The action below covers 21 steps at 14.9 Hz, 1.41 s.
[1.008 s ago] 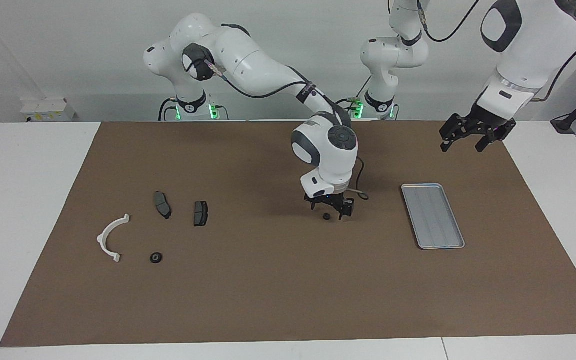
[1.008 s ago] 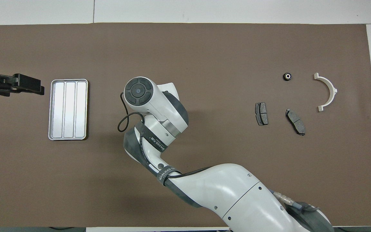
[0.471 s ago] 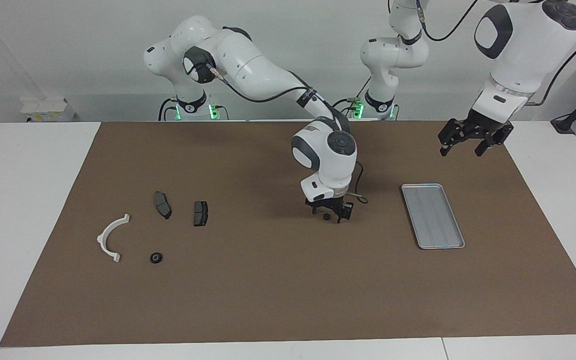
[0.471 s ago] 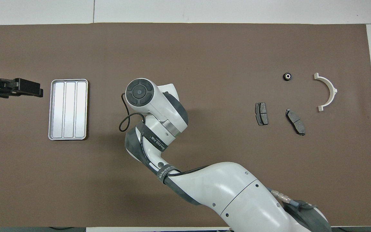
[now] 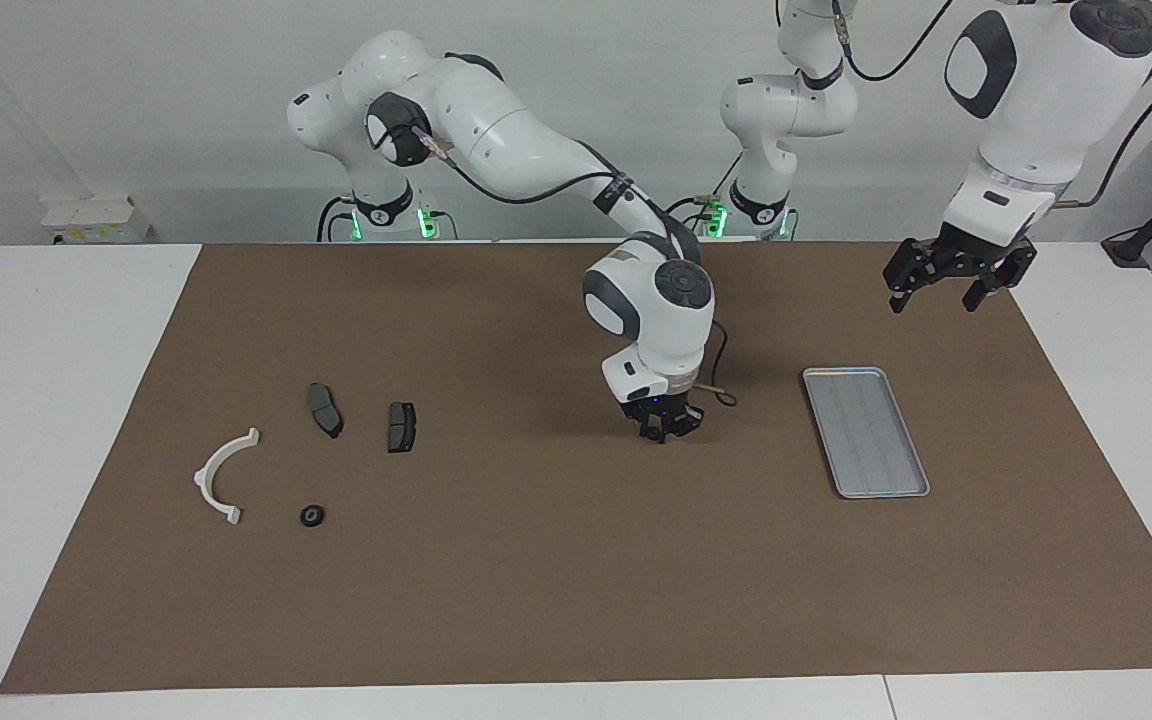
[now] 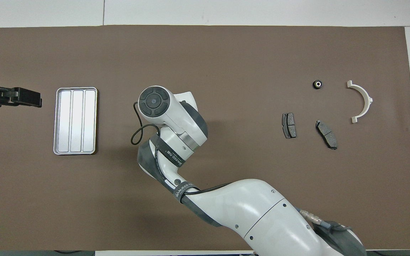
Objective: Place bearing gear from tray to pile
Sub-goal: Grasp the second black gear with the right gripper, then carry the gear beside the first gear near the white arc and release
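while the tray (image 5: 866, 430) lies lengthwise toward the robots, right claw (image 5: 667, 437) is closed.

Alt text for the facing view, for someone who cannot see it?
The right end effector is shut at the brown mat mid-table, between the empty ribbed silver metal tray and a pile of small parts. The left end effector hangs open, raised over the mat's edge.

Bright, even light from above. The right arm (image 5: 648, 310) casts a soft shadow on the brown mat (image 5: 536, 560). Both views are sharp.
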Tool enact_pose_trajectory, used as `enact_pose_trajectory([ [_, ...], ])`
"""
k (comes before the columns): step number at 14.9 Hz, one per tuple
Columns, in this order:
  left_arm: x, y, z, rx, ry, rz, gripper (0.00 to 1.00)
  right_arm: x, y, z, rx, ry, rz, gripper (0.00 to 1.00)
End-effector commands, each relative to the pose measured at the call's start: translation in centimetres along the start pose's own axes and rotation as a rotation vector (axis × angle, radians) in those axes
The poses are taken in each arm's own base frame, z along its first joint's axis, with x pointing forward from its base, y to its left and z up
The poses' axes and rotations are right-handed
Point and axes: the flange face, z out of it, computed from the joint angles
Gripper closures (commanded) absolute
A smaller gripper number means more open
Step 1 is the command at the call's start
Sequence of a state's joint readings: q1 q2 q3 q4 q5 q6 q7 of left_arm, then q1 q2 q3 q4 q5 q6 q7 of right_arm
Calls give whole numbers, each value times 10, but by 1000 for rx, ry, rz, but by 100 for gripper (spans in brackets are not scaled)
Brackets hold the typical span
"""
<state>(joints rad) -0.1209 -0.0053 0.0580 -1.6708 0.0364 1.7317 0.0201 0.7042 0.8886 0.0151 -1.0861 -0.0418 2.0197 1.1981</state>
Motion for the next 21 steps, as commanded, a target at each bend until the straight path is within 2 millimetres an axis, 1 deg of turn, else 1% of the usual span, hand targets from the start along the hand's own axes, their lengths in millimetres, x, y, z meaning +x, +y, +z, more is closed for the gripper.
enact_pose_trajectory([
  [1,-8,-2,-3,19,16,0,0,14,6,-6,-26,-3,-4,100],
  [2,-8,-1,-2,18,15,0,0,37,22,-21,-58,-14,-57,100],
  [3,-8,-1,-3,18,16,0,0,74,47,-56,-67,-26,-122,100],
  [4,-8,-3,-4,19,18,-1,0,114,80,-82,-83,-50,-181,100],
  [5,-9,-4,-5,19,18,-1,0,149,111,-105,-87,-70,-253,100],
  [6,-10,-6,-9,19,25,-5,0,173,135,-118,-90,-78,-322,100],
  [7,-11,-7,-12,17,31,-7,0,196,157,-124,-93,-81,-385,100],
  [8,-11,-8,-15,16,37,-7,0,215,178,-122,-99,-90,-423,100],
  [9,-11,-8,-18,15,43,-8,0,232,198,-113,-100,-101,-452,100],
  [10,-11,-10,-24,14,51,-13,0,253,225,-107,-95,-103,-478,100],
  [11,-11,-11,-27,12,54,-12,0,267,246,-98,-83,-92,-510,100],
  [12,-11,-13,-28,12,54,-16,0,275,267,-88,-77,-85,-530,100],
  [14,-12,-13,-31,12,58,-17,0,283,300,-59,-64,-62,-538,100],
  [15,-12,-13,-32,11,62,-19,0,284,310,-44,-63,-46,-534,100],
  [17,-11,-10,-32,11,69,-18,0,286,319,-23,-69,-32,-532,100],
  [19,-11,-11,-33,12,72,-7,0,288,328,-11,-64,-18,-523,100],
  [21,-12,-12,-32,13,74,-7,0,287,329,-5,-59,-8,-521,100],
])
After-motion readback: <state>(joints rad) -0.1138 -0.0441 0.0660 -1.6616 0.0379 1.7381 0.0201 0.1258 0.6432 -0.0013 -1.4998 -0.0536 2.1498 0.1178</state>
